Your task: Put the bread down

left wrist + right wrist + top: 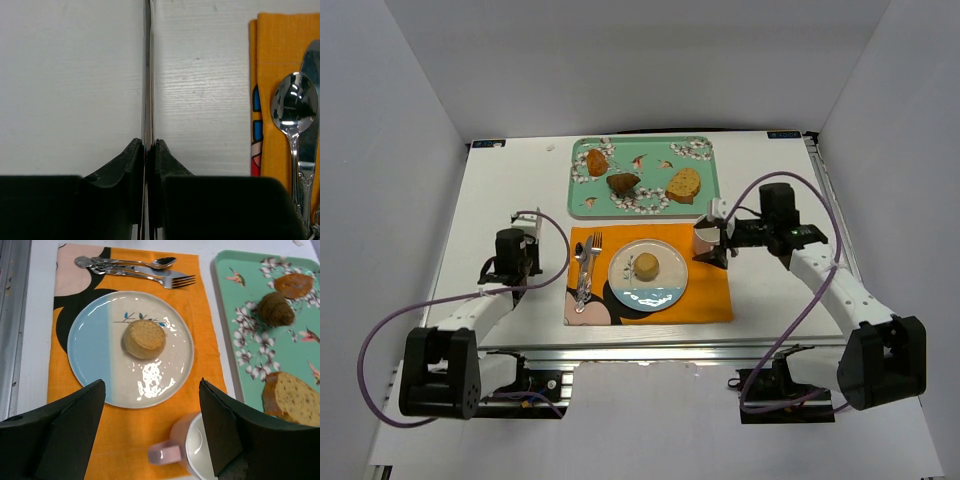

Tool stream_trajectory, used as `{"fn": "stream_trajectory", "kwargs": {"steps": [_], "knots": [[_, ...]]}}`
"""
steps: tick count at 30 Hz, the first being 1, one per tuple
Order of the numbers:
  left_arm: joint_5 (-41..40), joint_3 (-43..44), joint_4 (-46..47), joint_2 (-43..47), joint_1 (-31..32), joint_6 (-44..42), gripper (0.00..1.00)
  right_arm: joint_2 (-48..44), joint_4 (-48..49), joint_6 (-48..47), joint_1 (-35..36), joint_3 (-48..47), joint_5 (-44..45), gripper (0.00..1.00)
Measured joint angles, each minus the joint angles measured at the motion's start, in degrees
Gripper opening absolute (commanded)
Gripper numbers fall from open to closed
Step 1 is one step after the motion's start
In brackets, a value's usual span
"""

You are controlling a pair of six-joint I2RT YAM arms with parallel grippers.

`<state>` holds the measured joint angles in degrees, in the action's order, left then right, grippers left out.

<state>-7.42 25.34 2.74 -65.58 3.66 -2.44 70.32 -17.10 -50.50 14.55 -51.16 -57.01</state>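
**Bread (646,266) down on plate**

At the centre of the blue-and-white plate (666,287), on the orange placemat (705,295): the bread, upright, pale top up. At 9 o'clock of the plate, spoon (164,262) and fork (176,281) side by side. At 12 o'clock, green tray (640,150) carrying other bread pieces (684,185). At 3 o'clock, right fingers (220,415) spread wide, empty, pink mug (192,445) below. At 9 o'clock of the placemat, left fingers (137,160) pressed nearly together over bare desk (500,190), gripping something thin.
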Motion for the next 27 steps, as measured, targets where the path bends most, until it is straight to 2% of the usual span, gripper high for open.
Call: {"fn": "stream_trajectory", "kwargs": {"steps": [1, 6, 8, 9, 13, 15, 16, 18, 23, 26, 27], "knots": [[1.05, 0.0, 0.31, -1.38, -0.07, -0.22, 0.17, 0.02, -0.15, -0.2, 1.7, -0.11, 1.42, 0.8], [3.74, 0.0, 1.97, -2.89, -1.31, -1.64, 0.3, 1.14, -0.96, -0.15, 9.05, -1.18, 6.64, 0.8], [4.5, 0.0, 1.46, -2.93, -2.08, -2.12, 0.49, 1.79, -0.98, 0.42, 10.36, -1.49, 7.8, 0.8], [4.9, 0.0, 1.03, -3.02, -2.47, -2.32, 0.52, 2.03, -0.96, 0.59, 10.78, -1.57, 8.35, 0.8], [5.55, 0.02, -0.37, -3.06, -3.28, -2.21, 0.54, 2.6, -0.94, 0.94, 11.82, -1.73, 9.68, 0.8], [5.77, 0.44, -1.42, -3.13, -3.32, -2.34, 0.77, 2.99, -0.94, 1.22, 12.11, -2.23, 10.12, 0.81], [5.95, 0.87, -2.03, -3.21, -3.32, -2.34, 0.8, 3.19, -0.94, 1.46, 12.15, -2.49, 10.23, 0.81], [6.08, 1.9, -3.15, -3.21, -3.32, -2.12, 0.81, 3.32, -0.94, 2.08, 12.17, -2.93, 10.4, 0.89], [6.12, 4.74, -5.88, -2.08, -3.32, -1.79, 0.82, 3.3, -0.74, 3.91, 12.17, -3.69, 10.4, 0.89], [5.57, 7.17, -8.31, -0.39, -3.32, -0.26, 0.85, 3.3, 1.97, 10.6, 12.31, -3.69, 12.83, 0.9], [5.18, 8.24, -9.35, 0.17, -3.32, 0.79, 0.82, 3.34, 3.5, 14.25, 12.59, -3.72, 15.02, 0.9]]}}
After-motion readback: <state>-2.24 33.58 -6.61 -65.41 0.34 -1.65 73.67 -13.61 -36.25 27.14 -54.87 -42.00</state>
